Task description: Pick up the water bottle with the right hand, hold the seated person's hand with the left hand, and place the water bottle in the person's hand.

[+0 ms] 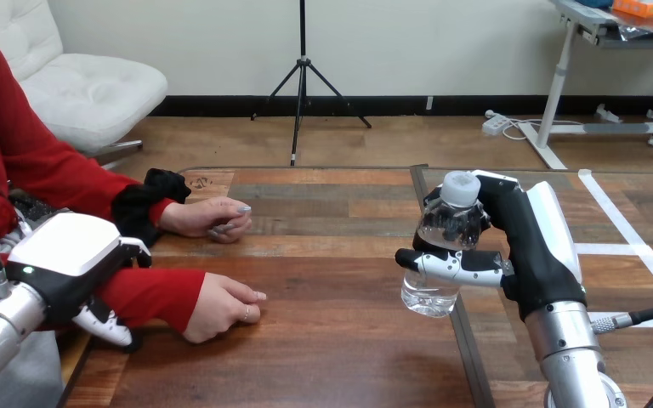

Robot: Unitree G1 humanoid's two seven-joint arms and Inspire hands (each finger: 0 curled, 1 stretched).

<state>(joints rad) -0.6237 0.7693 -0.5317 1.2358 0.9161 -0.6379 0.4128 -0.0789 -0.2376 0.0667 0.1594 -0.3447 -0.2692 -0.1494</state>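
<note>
Water bottle [429,293] upright, right hand [527,246] curled round it at mid right; person's lower hand [221,308] lies well left on bench [332,340], left hand [68,255] at its sleeve [153,293], grip unclear.

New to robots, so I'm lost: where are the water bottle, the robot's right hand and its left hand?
water bottle [429,296], head view, clear lower body
right hand [529,253], head view, black side of the palm
left hand [72,245], head view, white back shell

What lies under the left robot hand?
The person's red-sleeved forearm runs beneath the left robot hand. The stretch of sleeve below it is covered, so whether they touch cannot be seen.
</note>
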